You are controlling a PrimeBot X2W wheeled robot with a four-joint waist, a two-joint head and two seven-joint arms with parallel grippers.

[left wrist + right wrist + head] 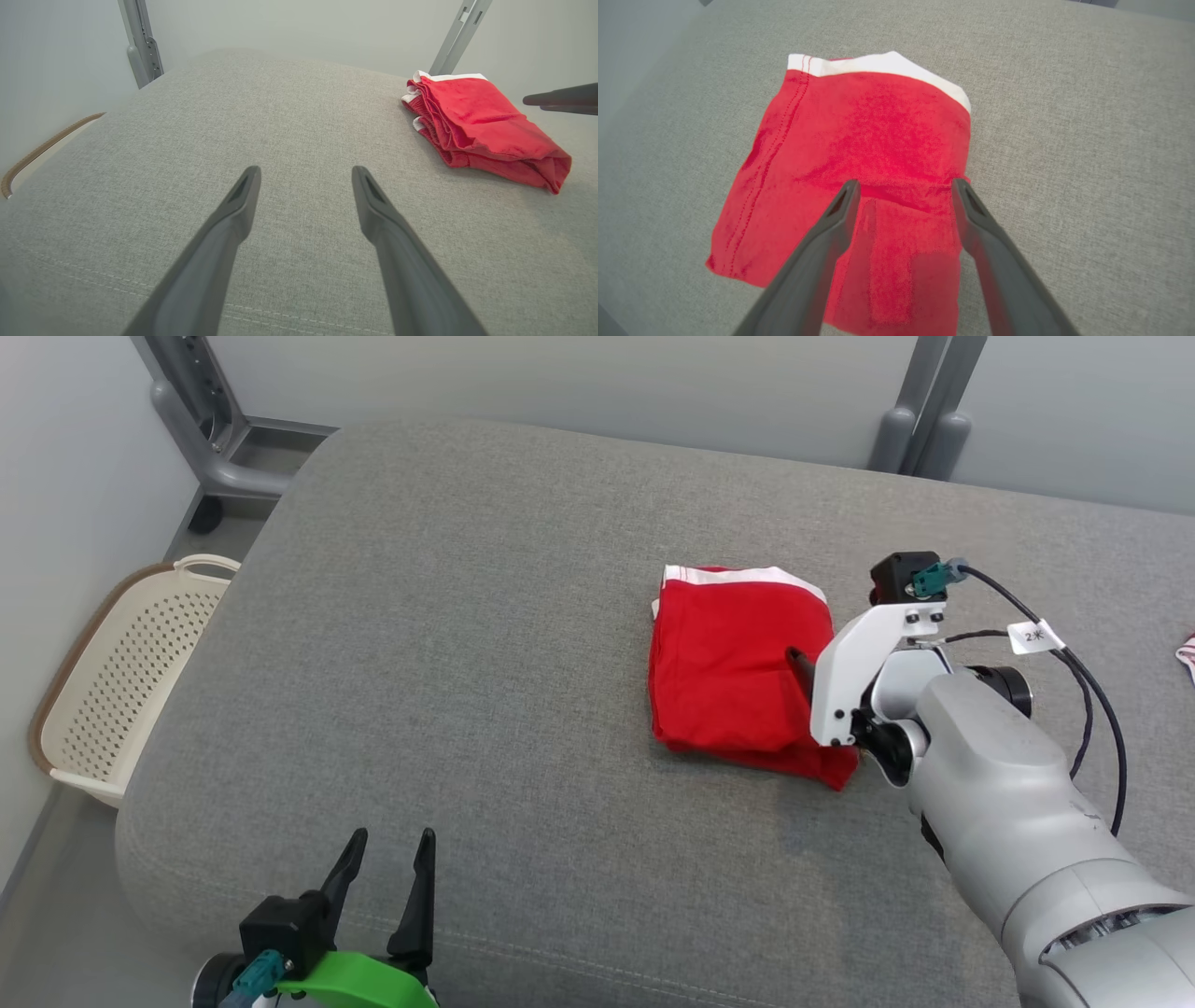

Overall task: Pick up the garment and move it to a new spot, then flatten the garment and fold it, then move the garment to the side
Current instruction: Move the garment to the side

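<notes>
The garment (pixel 728 663) is red with a white band at its far edge, and it lies folded into a small rectangle on the grey padded surface (pixel 467 663), right of centre. My right gripper (pixel 803 672) hovers over the garment's near right part, open; in the right wrist view its fingers straddle the red cloth (pixel 859 140) with nothing pinched between them (pixel 906 186). My left gripper (pixel 392 840) stands open near the front edge, well left of the garment (pixel 481 126), over bare fabric (pixel 306 172). The right gripper's fingers (pixel 560 100) show at the left wrist view's right edge.
A cream perforated basket (pixel 121 681) stands on the floor off the surface's left edge. Grey metal frame legs (pixel 215 439) (pixel 920 429) rise behind the surface. A bit of striped cloth (pixel 1187 658) peeks in at the far right.
</notes>
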